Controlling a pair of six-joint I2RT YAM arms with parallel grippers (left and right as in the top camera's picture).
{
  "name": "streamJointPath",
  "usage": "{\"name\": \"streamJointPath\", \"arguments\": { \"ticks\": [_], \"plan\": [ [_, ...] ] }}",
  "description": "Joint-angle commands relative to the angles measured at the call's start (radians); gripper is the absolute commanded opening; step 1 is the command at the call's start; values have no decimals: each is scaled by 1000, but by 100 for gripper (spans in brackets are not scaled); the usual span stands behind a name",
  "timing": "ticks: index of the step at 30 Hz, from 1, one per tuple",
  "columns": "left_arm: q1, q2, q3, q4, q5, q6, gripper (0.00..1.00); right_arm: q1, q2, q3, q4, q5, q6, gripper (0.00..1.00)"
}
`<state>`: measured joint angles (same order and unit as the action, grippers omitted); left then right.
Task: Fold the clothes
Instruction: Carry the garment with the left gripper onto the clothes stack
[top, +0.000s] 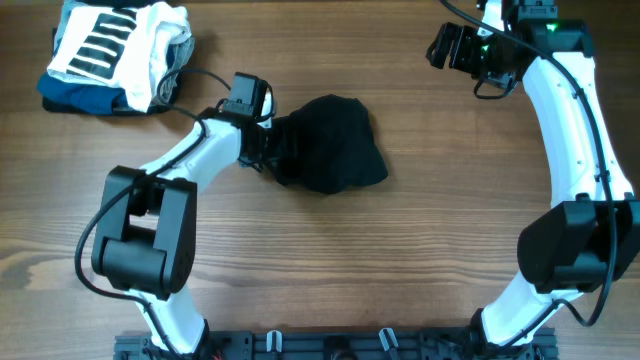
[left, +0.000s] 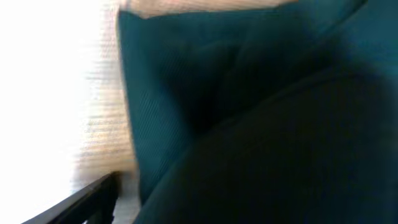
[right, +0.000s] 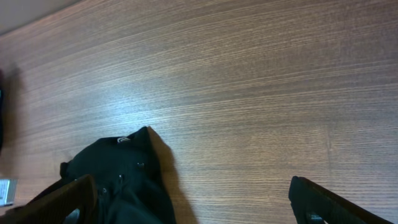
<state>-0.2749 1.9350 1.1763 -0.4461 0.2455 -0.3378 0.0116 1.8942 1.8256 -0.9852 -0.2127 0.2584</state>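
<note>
Looking at the black clothes (top: 330, 145) bunched in a heap about mid-frame on the wooden surface (top: 420, 250). Got the left fingers (left: 93, 196) shoved into its left edge, with cloth filling that wrist view, so can't tell if clamped or loose. Got the right fingers (right: 323, 202) spread wide, holding nothing, upper right of the overhead. Also spotting a folded striped pile (top: 115, 55) upper left, well apart

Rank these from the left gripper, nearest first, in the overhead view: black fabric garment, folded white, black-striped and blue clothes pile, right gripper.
1. Black fabric garment: table centre, touching the left gripper.
2. Folded white, black-striped and blue pile: top-left of view.
3. Right gripper: top right, open.
</note>
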Motion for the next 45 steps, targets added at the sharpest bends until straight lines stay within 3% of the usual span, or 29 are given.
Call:
{"name": "streamJointPath", "arguments": {
  "ticks": [1, 5, 6, 8, 9, 10, 17, 23, 30, 38, 45],
  "plan": [
    [-52, 48, -100, 84, -19, -11, 78, 2, 0, -2, -3, 10, -19, 100],
    [-93, 48, -135, 132, -35, -8, 53, 2, 0, -2, -3, 10, -11, 100],
    [-98, 48, -143, 129, -38, -8, 38, 2, 0, -2, -4, 10, -11, 99],
    [-98, 48, -151, 125, -38, -11, 22, 2, 0, -2, -4, 10, -11, 99],
    [-97, 48, -156, 126, -38, -11, 9, 2, 0, -2, -5, 10, -11, 100],
    [-96, 48, -159, 125, -38, -11, 4, 2, 0, -2, -5, 10, -11, 100],
    [-44, -12, -154, 124, -33, -7, 4, 2, 0, -2, -7, 14, 5, 100],
    [33, -286, -120, 41, 7, 19, 4, 2, 0, -2, 5, 25, 6, 100],
    [88, -544, -115, 93, 0, -40, 4, 2, 0, -2, 14, 25, 3, 100],
    [152, -605, -115, 378, -9, -188, 4, 2, 0, -2, 11, 25, 5, 100],
    [291, -597, -115, 702, -154, -277, 4, 2, 0, -2, 5, 25, 4, 100]
  ]
}}
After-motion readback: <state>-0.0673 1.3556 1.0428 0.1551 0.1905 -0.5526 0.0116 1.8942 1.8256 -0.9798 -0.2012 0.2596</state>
